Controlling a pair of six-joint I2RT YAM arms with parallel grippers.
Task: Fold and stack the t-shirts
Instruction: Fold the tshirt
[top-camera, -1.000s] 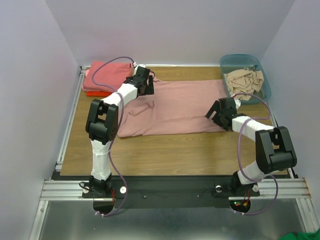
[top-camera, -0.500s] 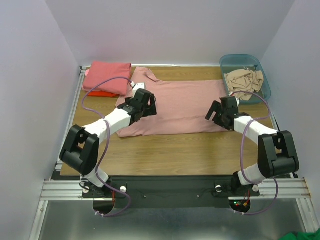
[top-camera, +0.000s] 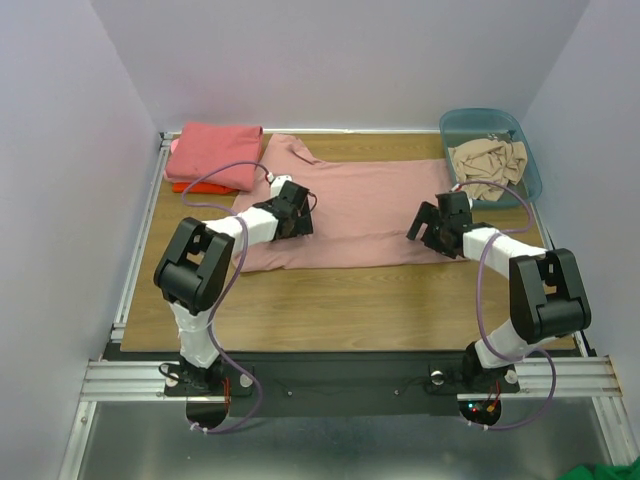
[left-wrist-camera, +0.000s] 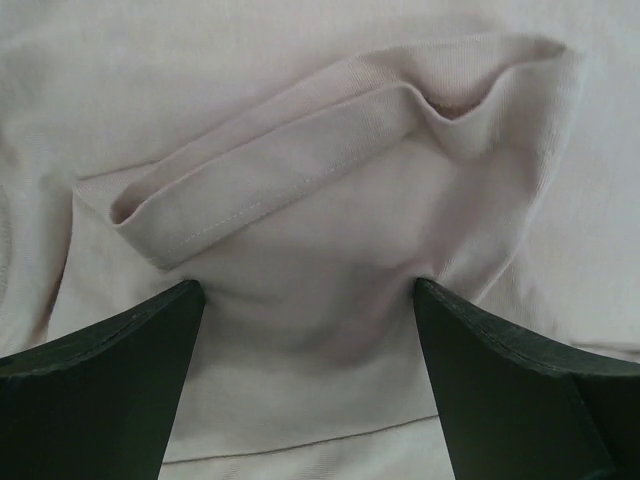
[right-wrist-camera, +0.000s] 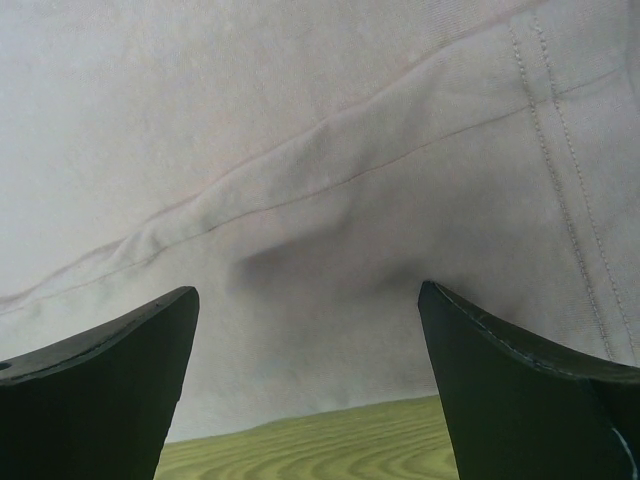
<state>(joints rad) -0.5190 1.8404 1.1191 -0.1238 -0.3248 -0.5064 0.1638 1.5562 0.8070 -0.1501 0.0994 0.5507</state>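
Note:
A large dusty pink t-shirt (top-camera: 360, 205) lies spread across the middle of the wooden table, collar at the far left. A folded coral-pink shirt (top-camera: 213, 153) rests on an orange-red one (top-camera: 185, 187) at the far left corner. My left gripper (top-camera: 297, 222) is open, pressed down on the pink shirt's left part, by a folded sleeve (left-wrist-camera: 300, 140). My right gripper (top-camera: 424, 226) is open over the shirt's right hem (right-wrist-camera: 560, 170), near its front edge where wood (right-wrist-camera: 320, 445) shows.
A teal bin (top-camera: 521, 130) at the far right corner holds crumpled beige cloth (top-camera: 487, 162). Purple walls close in the table on three sides. Bare wood (top-camera: 360, 305) lies between the shirt and the arm bases.
My left arm has drawn back from the shirt's collar near the stack and come down on the shirt's left part. My right gripper has barely shifted.

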